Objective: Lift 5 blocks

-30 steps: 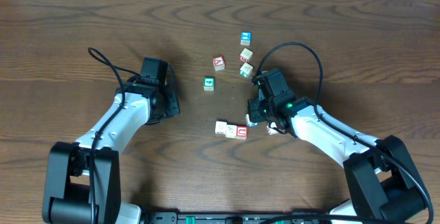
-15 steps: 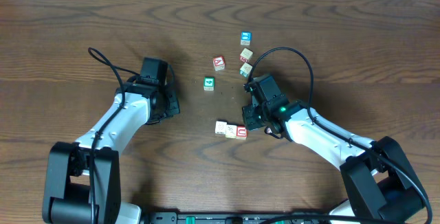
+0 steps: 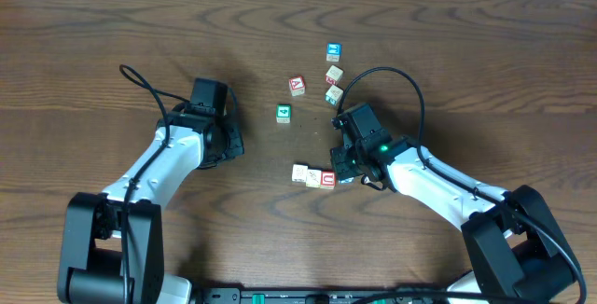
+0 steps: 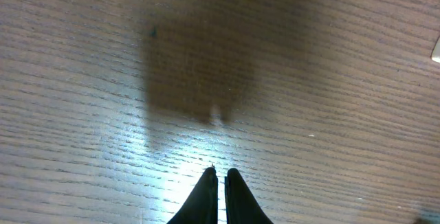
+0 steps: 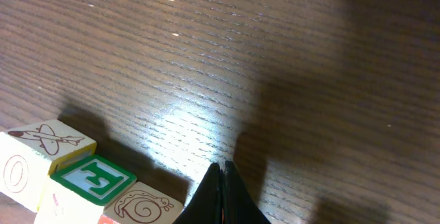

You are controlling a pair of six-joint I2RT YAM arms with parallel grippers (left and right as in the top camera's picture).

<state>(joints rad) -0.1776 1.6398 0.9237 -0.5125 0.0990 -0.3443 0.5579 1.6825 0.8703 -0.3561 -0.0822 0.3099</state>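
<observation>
Pressed together and pinching nothing, the right pincer point(image 5: 221, 172) is pointing down at the dark brown wooden table point(image 3: 485, 52), its black tips sitting just beside the end of a row of three small pale wooden alphabet cubes point(image 3: 314, 177). The end cube nearest the tips is showing a red-outlined letter face point(image 3: 327, 180). From the right wrist, an aeroplane-drawing cube point(image 5: 41, 141), a green-framed letter cube point(image 5: 93, 177) and a snail cube point(image 5: 141, 207) are lying packed together at the lower left. Two cream cubes point(image 3: 334, 75) are resting farther up the table, near a blue-faced cube point(image 3: 333, 52), a red-lettered cube point(image 3: 297, 85) and a green-faced cube point(image 3: 284, 113). The left pincer point(image 4: 218, 177) is also keeping its tips pressed together on nothing, over bare wood, well apart from every cube.
</observation>
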